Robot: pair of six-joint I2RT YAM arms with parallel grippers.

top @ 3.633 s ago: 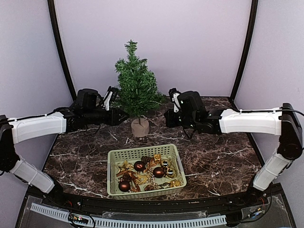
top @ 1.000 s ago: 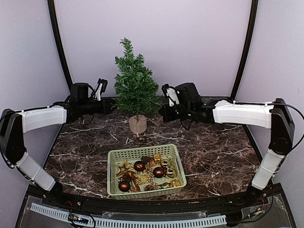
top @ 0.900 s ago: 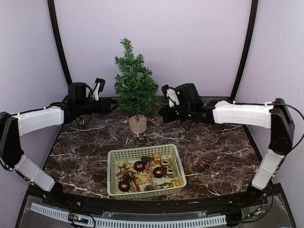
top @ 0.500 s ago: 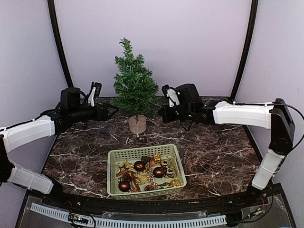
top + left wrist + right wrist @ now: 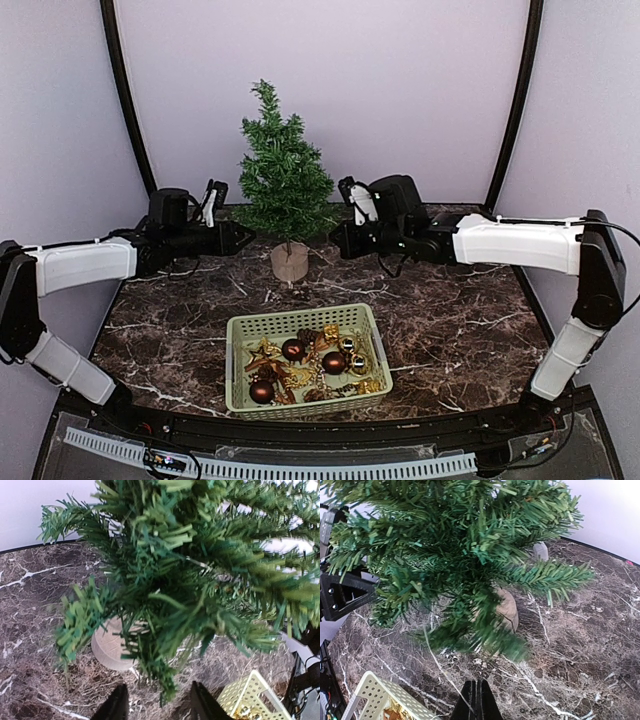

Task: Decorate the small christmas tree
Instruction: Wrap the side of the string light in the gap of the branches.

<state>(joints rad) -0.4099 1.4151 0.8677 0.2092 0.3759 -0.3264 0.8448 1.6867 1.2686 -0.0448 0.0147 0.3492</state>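
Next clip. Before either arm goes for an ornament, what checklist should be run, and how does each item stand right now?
1. small christmas tree upright on its stump: ok.
2. left gripper empty: ok, open, though a branch tip hangs between its fingers.
3. right gripper empty: not ok, shut on a thin pale strand.
4. basket holds ornaments: ok.
5. Decorations on the tree: not ok, none visible.
6. Both grippers clear of the lower branches: cannot tell.
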